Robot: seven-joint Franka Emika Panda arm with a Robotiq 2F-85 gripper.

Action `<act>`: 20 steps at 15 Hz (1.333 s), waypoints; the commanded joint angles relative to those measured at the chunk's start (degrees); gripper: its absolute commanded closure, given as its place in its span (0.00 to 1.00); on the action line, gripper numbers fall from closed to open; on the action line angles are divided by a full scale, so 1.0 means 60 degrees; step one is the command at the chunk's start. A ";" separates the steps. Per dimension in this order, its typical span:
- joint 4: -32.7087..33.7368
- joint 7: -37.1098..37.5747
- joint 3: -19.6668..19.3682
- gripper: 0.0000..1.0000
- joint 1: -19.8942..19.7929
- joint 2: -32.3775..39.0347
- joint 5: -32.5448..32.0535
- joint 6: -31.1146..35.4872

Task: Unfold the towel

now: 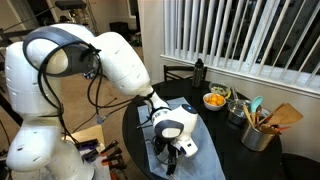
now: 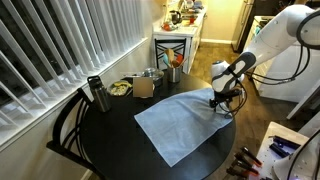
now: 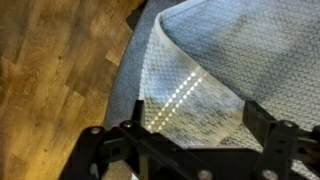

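Observation:
The towel (image 2: 183,120) is a pale blue-grey cloth spread over the round black table (image 2: 110,135); it also shows under the arm in an exterior view (image 1: 205,125). In the wrist view a turned-over flap of the towel (image 3: 185,100) lies by the table's edge. My gripper (image 2: 222,103) hangs just above that corner, at the table's rim. Its jaws stand wide apart, one finger (image 3: 135,128) on each side of the flap. Nothing is pinched between them. In an exterior view the gripper (image 1: 170,150) hides the corner.
A bowl of orange pieces (image 2: 120,88), a dark bottle (image 2: 98,93) and a metal holder of utensils (image 1: 258,132) stand at the table's far side by the blinds. A black chair (image 2: 68,125) stands at the table. Wooden floor (image 3: 50,60) lies beyond the table edge.

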 commanded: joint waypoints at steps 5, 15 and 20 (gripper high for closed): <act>-0.0366 -0.0786 0.0343 0.00 -0.0313 -0.0181 0.0883 0.0604; -0.0247 -0.0527 0.0161 0.00 -0.0201 0.0107 0.0640 0.0587; -0.0228 -0.0468 0.0035 0.00 -0.0191 0.0169 0.0564 0.0587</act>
